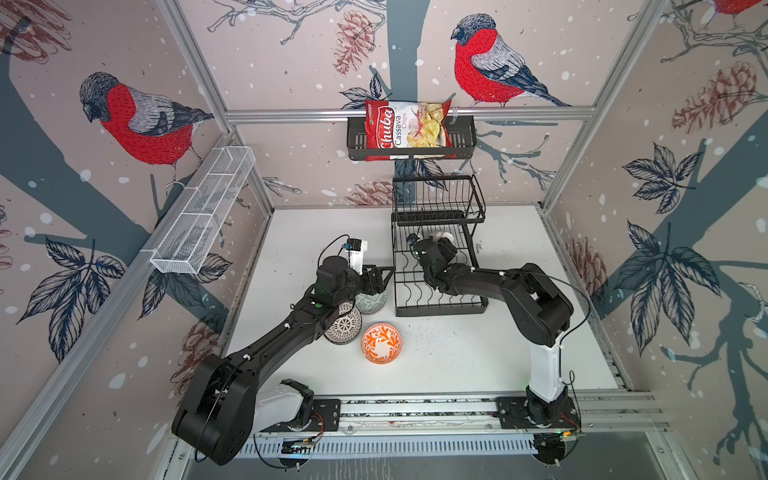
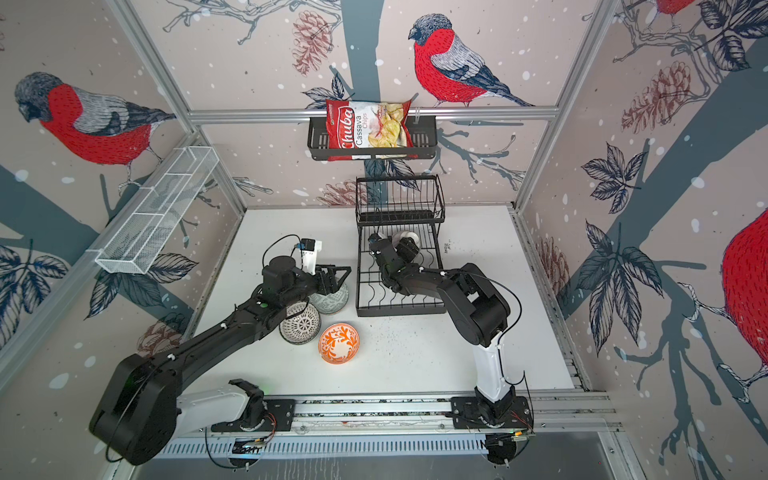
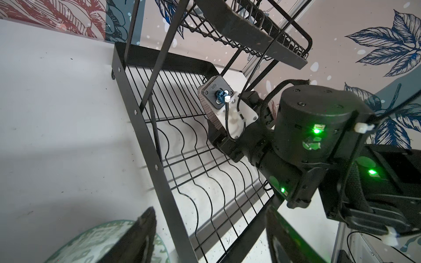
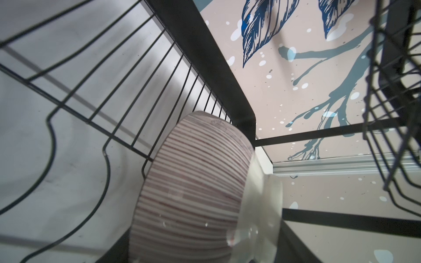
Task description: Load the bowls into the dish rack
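One Chuba Cassava Chips bag (image 1: 405,129), dish rack (image 1: 440,310)

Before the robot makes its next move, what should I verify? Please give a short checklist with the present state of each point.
1. Pink-lined ceramic bowl is inside the lower tier of the black wire dish rack, on its side: ok.
2. Right gripper is free of that bowl: cannot tell; its fingers are hidden.
3. Left gripper is open: ok.
4. Left gripper is centred over the grey-green patterned bowl: not ok; only one finger is above it.
5. Orange floral bowl and black-white dotted bowl are in the rack: not ok; both sit on the white table.
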You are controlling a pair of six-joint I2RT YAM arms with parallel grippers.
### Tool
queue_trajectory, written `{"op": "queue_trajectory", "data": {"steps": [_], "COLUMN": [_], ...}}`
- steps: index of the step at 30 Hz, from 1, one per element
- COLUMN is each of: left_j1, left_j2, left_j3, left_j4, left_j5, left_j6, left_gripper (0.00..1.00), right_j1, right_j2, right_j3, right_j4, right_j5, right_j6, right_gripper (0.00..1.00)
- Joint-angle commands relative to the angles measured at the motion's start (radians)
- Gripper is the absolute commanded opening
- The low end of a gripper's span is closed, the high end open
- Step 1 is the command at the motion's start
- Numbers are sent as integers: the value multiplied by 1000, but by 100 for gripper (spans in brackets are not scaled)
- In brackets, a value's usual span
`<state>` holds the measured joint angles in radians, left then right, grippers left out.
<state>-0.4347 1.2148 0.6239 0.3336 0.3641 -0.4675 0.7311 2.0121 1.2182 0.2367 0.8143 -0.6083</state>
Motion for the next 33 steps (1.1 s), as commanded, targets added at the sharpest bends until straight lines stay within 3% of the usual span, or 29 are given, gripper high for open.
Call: {"op": "queue_trajectory", "data": {"steps": [1,14,33], "left_j1": [2,5,6], "left_j2": [2,16,43], "left_j3": [-2,-7,3], "left_j4": [44,38,35], "left_j5": [1,-2,-4], "left_j6": [3,3,-1], "left_gripper": [75,74,75], "right_j1": [-16,-62,-112], "right_j2": [16,148,240], "right_j3": [19,99,215], "right_j4": [110,323,217], "right_j5": [30,63,-12], "right_j6": [-57,-202,-140], "right_gripper": [58,58,66]}}
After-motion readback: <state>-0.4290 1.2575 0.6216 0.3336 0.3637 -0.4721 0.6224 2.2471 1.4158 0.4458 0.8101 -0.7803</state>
